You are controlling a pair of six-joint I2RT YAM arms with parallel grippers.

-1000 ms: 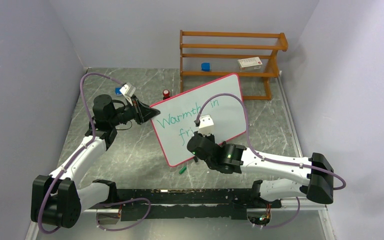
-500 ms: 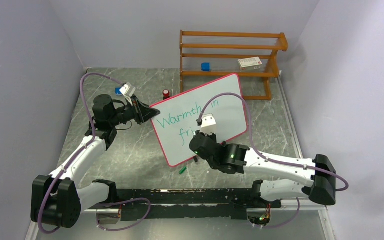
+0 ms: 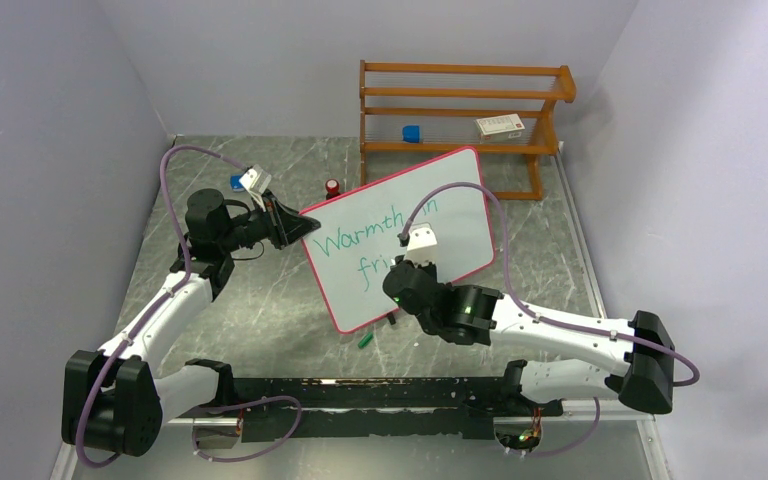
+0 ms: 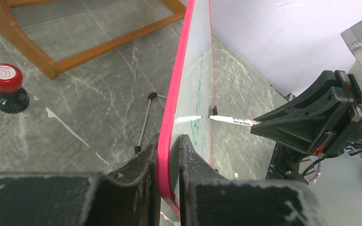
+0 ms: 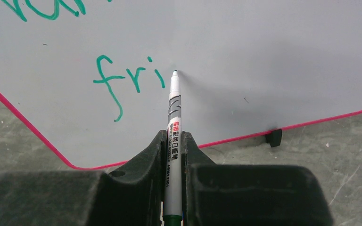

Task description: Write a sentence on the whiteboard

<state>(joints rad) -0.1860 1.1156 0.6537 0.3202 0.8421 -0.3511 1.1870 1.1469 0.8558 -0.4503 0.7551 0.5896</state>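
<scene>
The whiteboard (image 3: 450, 215), white with a thin pink-red frame, stands tilted on the table. It carries green writing, "Warmth in" above "fri" (image 5: 129, 80). My left gripper (image 3: 300, 225) is shut on the board's left edge (image 4: 179, 89), one finger on each face (image 4: 169, 139). My right gripper (image 3: 397, 272) is shut on a white marker (image 5: 174, 108). The marker's green tip is just off the board, right of the "i". In the left wrist view the marker (image 4: 231, 120) points at the board's face side on.
A wooden rack (image 3: 460, 95) at the back holds a blue block (image 3: 411, 133) and a white box (image 3: 500, 125). A red stamp (image 3: 332, 187) stands behind the board. A green cap (image 3: 365, 340) lies on the table below the board's bottom corner.
My right gripper has shifted slightly to the right along the board with the marker. The left gripper and the board have not moved.
</scene>
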